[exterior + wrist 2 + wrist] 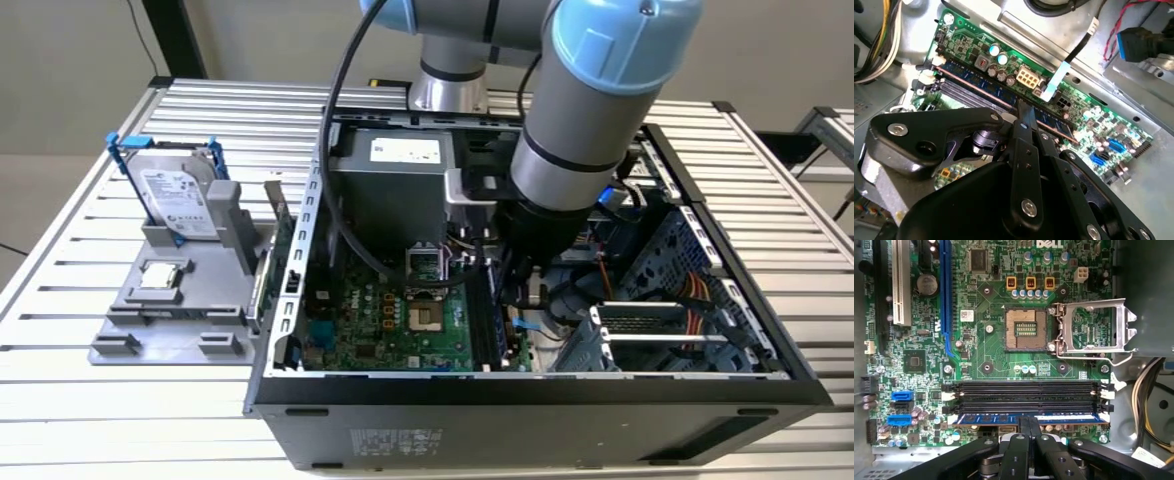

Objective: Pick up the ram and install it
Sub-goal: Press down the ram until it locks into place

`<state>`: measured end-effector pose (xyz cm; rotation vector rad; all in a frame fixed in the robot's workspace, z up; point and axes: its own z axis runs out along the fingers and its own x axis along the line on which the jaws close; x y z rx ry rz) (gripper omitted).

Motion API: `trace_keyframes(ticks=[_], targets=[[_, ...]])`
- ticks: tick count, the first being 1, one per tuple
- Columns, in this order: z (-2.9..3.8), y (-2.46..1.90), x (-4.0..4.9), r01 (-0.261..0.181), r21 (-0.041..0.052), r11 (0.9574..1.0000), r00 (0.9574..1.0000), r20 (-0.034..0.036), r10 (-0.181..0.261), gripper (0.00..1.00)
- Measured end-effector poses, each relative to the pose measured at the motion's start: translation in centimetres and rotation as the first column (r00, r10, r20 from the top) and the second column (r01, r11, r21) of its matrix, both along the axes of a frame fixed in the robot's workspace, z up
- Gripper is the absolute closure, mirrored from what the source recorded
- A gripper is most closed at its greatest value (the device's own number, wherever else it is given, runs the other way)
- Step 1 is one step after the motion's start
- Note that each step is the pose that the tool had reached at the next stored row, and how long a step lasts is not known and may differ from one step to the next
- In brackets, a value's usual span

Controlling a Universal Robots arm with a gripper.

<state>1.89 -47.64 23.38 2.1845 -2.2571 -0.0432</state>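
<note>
Ram [1026, 418] sits in its motherboard slot, the hand's closed fingertips at its top edge.

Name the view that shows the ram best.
The first wrist view: the ram lies full-length in its slot at the gripper. The second wrist view shows it slanted, partly hidden; the exterior view, just a dark edge.

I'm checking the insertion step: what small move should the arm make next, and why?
Probably a short straight press down. The tool is closed empty, its tips at the top edge of the ram, which already lies along a memory slot beside the two empty slots, apparently not fully seated.
</note>
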Motion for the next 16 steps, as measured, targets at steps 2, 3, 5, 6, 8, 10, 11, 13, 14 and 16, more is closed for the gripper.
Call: trace_keyframes(ticks=[2,3,5,6,8,10,11,13,14,16], targets=[[0.26,0.0,0.0,0.0,0.0001,1.0,1.0,0.0,0.0,1.0],[0.36,0.0,0.0,0.0,0.0,1.0,1.0,-0.0001,0.0,1.0],[0.52,0.0,0.0,0.0,0.0001,1.0,1.0,-0.0001,0.0,1.0],[0.55,0.0,0.0,0.0,0.0002,1.0,1.0,-0.0001,0.0,1.0],[0.73,0.0,0.0,0.0,0.0,1.0,1.0,-0.0004,0.0,1.0],[0.96,0.0,0.0,0.0,0.0,1.0,1.0,-0.0004,0.0,1.0],[1.09,0.0,0.0,0.0,-0.0002,1.0,1.0,-0.0005,0.0,1.0],[1.35,0.0,0.0,0.0,-0.0005,1.0,1.0,-0.0004,0.0,1.0],[1.5,0.0,0.0,0.0,-0.0005,1.0,1.0,-0.0004,0.0,1.0],[1.76,0.0,0.0,0.0,-0.0005,1.0,1.0,-0.0004,0.0,1.0]])
